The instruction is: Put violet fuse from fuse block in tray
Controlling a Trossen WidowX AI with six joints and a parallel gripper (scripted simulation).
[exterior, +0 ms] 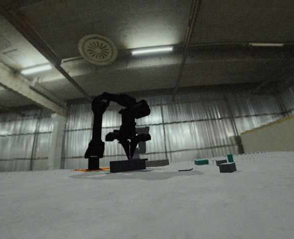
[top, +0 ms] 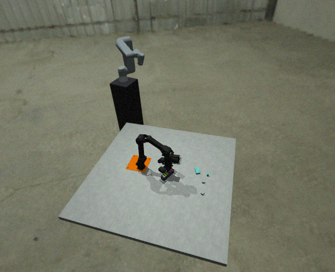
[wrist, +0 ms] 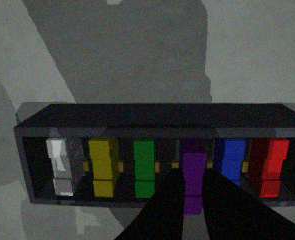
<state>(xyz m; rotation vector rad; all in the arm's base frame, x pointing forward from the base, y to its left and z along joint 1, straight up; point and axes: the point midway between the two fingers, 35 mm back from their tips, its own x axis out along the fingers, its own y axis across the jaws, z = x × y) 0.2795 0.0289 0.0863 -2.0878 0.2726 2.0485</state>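
pinching the violet fuse point(wrist: 193, 172), the end effector point(wrist: 193, 195) is nearly closed over the fuse block point(wrist: 162, 116).

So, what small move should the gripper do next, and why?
Probably a short, straight lift. The black parallel-jaw gripper is shut on the violet fuse, which sits in the dark rectangular fuse block between the green fuse and blue fuse, so sideways motion risks touching them.
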